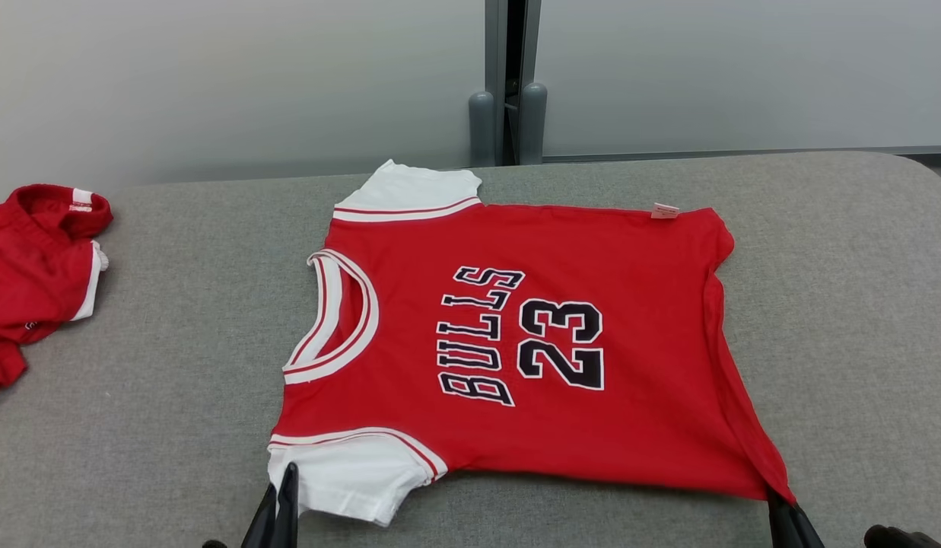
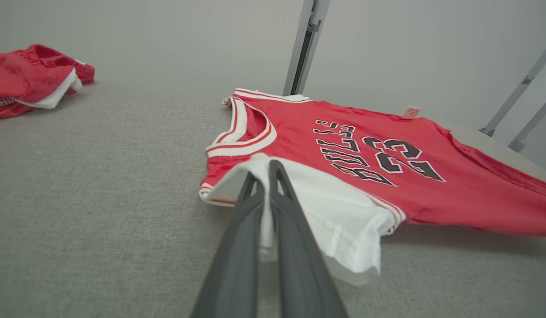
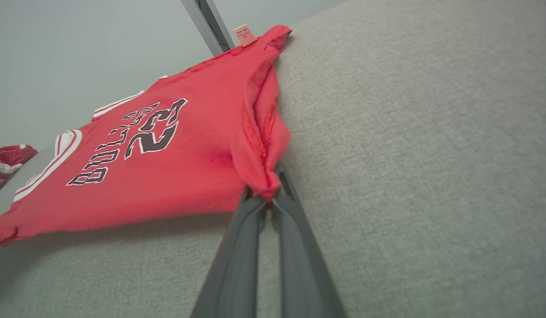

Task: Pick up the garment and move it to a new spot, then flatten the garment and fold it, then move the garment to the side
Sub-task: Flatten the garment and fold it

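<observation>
The garment is a red jersey with white sleeves and black "BULLS 23" print, spread across the grey padded table with its neck toward the left. My left gripper is shut on the near white sleeve, the cloth pinched between its dark fingers and its edge lifted off the table. My right gripper is shut on the near hem corner, which is bunched and raised above the surface.
A second red garment with white trim lies crumpled at the table's far left edge. A grey wall with a vertical post stands behind the table. Bare grey cloth surface lies to the right of the jersey and in front of it.
</observation>
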